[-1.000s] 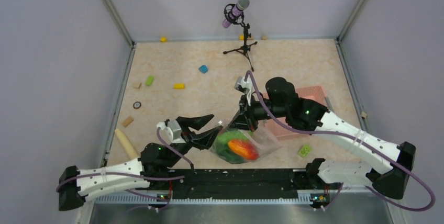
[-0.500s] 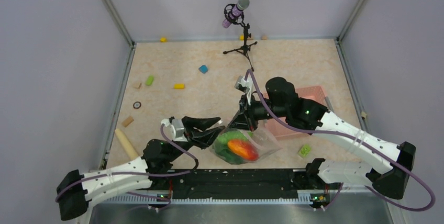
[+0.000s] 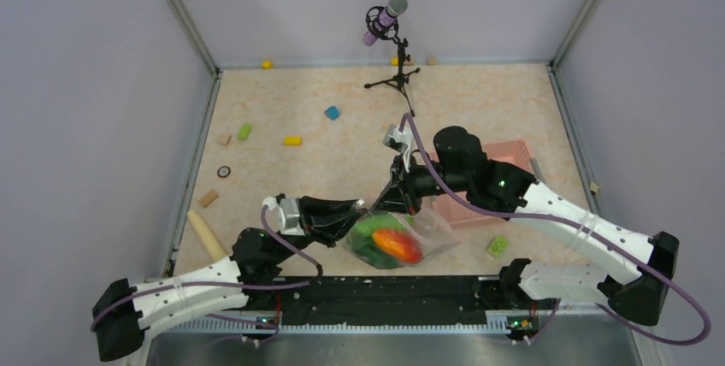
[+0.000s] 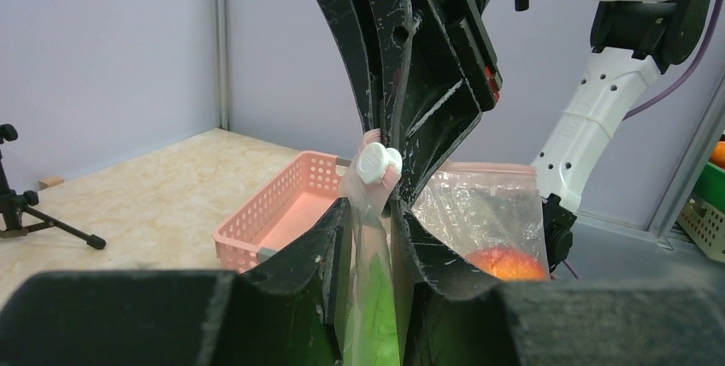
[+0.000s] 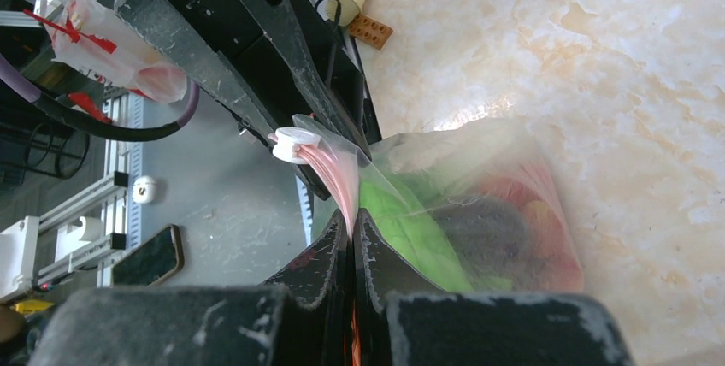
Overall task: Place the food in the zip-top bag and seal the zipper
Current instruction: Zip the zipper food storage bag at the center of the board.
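Between the two sets of jaws, the zip-top bag [image 3: 434, 231] lies on the table [image 3: 342, 126] with the food [image 3: 396, 244] inside it; green and red-orange pieces show through the film. Its zipper [image 5: 332, 176], a pink-tinted strip carrying a white slider [image 5: 296, 144], rises from the bag into the right gripper [image 5: 352, 225], whose jaws are pressed together on the mouth edge. Opposite these, the left gripper [image 4: 369, 221] straddles the same edge just below the slider. Its jaws stand narrow on either side of the film, and whether they already press on it cannot be told. Beyond both jaws sits a pink basket [image 4: 282, 212]. Loading appears complete, so the step in hand is judged to be sealing. The next move probably calls for a firm left-hand hold at the slider, then a steady pull along the strip while the right jaws keep the mouth taut.
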Available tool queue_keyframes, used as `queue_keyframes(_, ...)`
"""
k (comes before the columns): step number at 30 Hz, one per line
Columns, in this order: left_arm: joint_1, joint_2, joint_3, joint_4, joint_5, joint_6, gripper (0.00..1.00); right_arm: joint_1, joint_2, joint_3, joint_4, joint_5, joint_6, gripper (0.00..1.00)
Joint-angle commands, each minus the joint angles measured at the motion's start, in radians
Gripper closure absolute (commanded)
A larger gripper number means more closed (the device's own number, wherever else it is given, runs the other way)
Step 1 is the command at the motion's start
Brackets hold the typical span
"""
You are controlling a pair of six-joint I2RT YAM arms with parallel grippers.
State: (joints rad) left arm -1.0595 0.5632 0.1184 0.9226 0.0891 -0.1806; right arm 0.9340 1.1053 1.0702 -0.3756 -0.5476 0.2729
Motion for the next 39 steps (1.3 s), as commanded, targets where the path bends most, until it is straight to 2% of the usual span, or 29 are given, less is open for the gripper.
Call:
queue_keyframes(1, 0.006, -0.022, 0.012, 0.019, 0.014, 0.018, 0.73, 0.005, -0.012, 0.071, 0.039, -0.031, 0.003, 1.0)
queue_keyframes(17, 0.005, 0.005, 0.058, -0.014, 0.055, 0.038, 0.81, 0.005, 0.005, 0.079, 0.032, -0.061, -0.001, 1.0)
queue_keyframes(22, 0.006, 0.031, 0.073, -0.015, 0.059, 0.036, 0.92, 0.005, 0.009, 0.078, 0.028, -0.07, -0.003, 1.0)
queue_keyframes(27, 0.006, 0.052, 0.091, -0.037, 0.07, 0.043, 0.92, 0.006, 0.012, 0.081, 0.024, -0.07, -0.009, 1.0)
queue_keyframes(29, 0.005, 0.057, 0.092, -0.037, 0.075, 0.045, 1.0, 0.006, 0.014, 0.083, 0.016, -0.06, -0.015, 1.0)
queue_keyframes(33, 0.006, 0.049, 0.08, -0.023, 0.095, 0.049, 1.0, 0.005, 0.017, 0.09, -0.005, -0.036, -0.035, 1.0)
queue_keyframes(34, 0.004, 0.044, 0.074, -0.018, 0.1, 0.05, 1.0, 0.005, 0.015, 0.091, -0.009, -0.028, -0.04, 0.93)
queue_keyframes(37, 0.004, 0.013, 0.053, -0.017, 0.101, 0.059, 1.0, 0.005, -0.004, 0.093, -0.023, 0.015, -0.074, 0.61)
queue_keyframes(39, 0.005, -0.019, 0.047, -0.035, 0.105, 0.072, 1.0, 0.006, -0.029, 0.09, -0.022, 0.048, -0.109, 0.47)
